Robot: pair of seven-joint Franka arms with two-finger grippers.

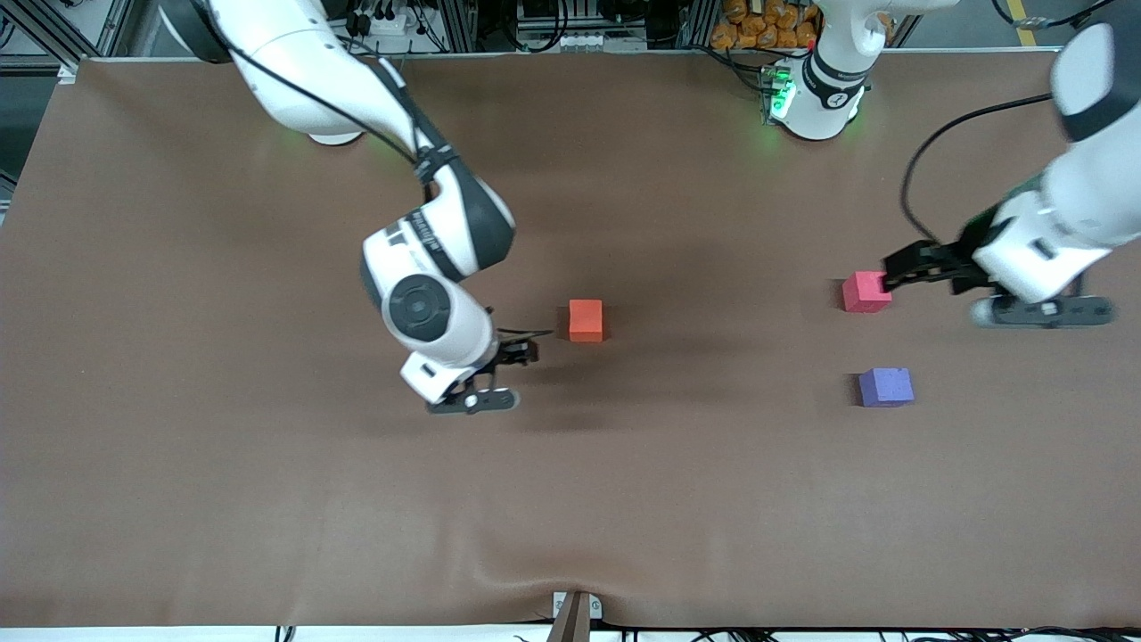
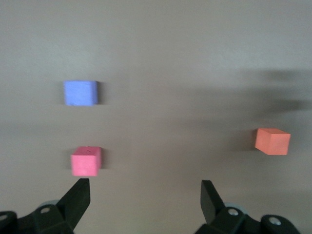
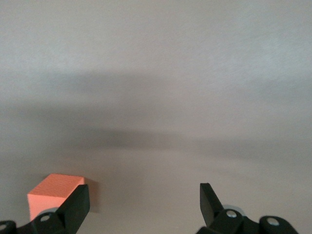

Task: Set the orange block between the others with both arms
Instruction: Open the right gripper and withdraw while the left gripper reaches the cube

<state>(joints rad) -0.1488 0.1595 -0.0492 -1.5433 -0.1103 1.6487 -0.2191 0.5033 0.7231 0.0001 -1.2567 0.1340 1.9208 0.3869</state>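
Below the right tool (image 1: 521,349) sits the orange block (image 1: 586,320), on the side toward the left arm's end of the bench and not touching the fingers as far as I can tell. That tool is well above the bench with its jaws spread wide and nothing between them; in the right wrist view the orange block (image 3: 56,195) peeks out by one fingertip (image 3: 78,202) instead of sitting centred in the gap. So I'd say we're at the approach step, grasp not made yet. The next move probably needs the tool shifted sideways and lowered until the cube is squarely between the fingers, then a close.

The left tool (image 1: 896,267) is also wide open and holding nothing, with its tips high above the pinkish-red cube (image 1: 866,292). The purple cube (image 1: 886,387) sits a bit past that, nearer the front camera, with a bare gap between the two. That gap looks like where the orange one should end up, and it looks snug, so the drop will want care.

All three cubes are the same small size, matte, foam-looking, with crisp edges. They should squish slightly in a grip. The bench (image 1: 267,499) has a plain brown cover, slightly rippled at the near edge.
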